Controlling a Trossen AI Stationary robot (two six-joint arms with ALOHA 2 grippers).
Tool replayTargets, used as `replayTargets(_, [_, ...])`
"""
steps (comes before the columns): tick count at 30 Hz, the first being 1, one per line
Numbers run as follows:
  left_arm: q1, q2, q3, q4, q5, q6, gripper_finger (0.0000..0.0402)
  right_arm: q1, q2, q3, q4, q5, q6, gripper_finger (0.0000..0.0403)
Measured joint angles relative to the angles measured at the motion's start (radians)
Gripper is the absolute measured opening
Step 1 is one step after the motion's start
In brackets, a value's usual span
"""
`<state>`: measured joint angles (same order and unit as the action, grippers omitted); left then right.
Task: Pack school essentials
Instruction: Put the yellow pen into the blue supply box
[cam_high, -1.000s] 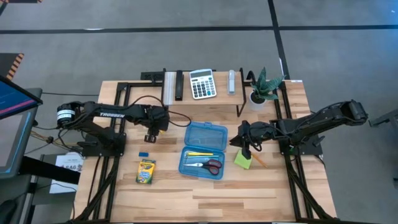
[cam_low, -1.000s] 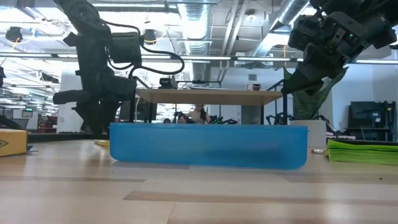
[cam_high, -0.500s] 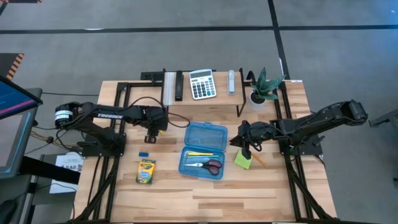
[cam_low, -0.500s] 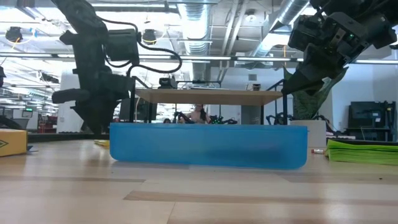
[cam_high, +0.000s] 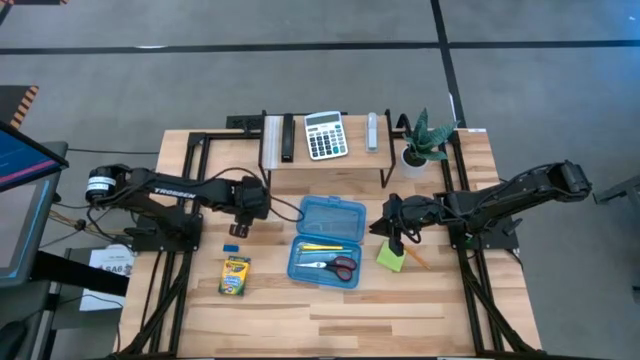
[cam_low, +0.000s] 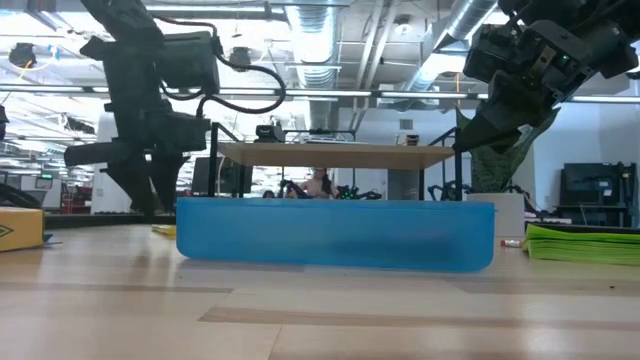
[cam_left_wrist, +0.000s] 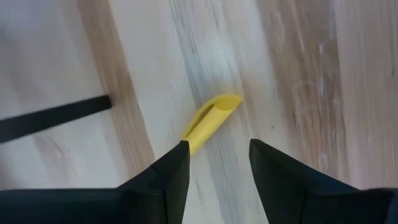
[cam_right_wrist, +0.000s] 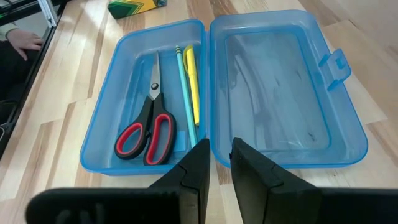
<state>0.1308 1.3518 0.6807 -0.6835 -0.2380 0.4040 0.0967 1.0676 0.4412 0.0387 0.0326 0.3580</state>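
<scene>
At desk (cam_high: 330, 305) centre: blue case (cam_high: 327, 242) lying open, lid half toward 12 o'clock, tray half toward 6. In tray: red-handled scissors (cam_right_wrist: 147, 132), a teal pencil (cam_right_wrist: 184, 93) and a yellow pen (cam_right_wrist: 193, 87) side by side, all flat

L gripper (cam_left_wrist: 216, 155) at 9 o'clock of the case, pointing down over bare wood; fingers (cam_left_wrist: 169, 177) parted a little, nothing between them. A yellow piece (cam_left_wrist: 210, 121) lies on the desk just ahead of the fingertips, not touched. In high view the L gripper (cam_high: 240, 226) sits just above the tiny blue eraser (cam_high: 231, 247). Crayon box (cam_high: 234, 275) at 7 o'clock of the case, flat, well apart from the gripper

R gripper (cam_right_wrist: 216, 160) at 3 o'clock of the case, raised, facing the open case; fingers nearly together w/ narrow gap, empty. Lime-green sticky-note pad (cam_high: 390, 257) on the desk directly under/beside it; orange pencil (cam_high: 417, 260) touching pad's 3 o'clock edge

Back of desk, 12 o'clock: calculator (cam_high: 325, 134) on rack, potted plant (cam_high: 421, 143) to its 3 o'clock
</scene>
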Motion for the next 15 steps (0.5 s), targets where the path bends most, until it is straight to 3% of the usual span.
replayTargets(15, [-0.058,0.000,0.000,-0.040,-0.036,0.017,0.0155,0.000,0.000,0.000,0.000,-0.001,0.017,0.0088])
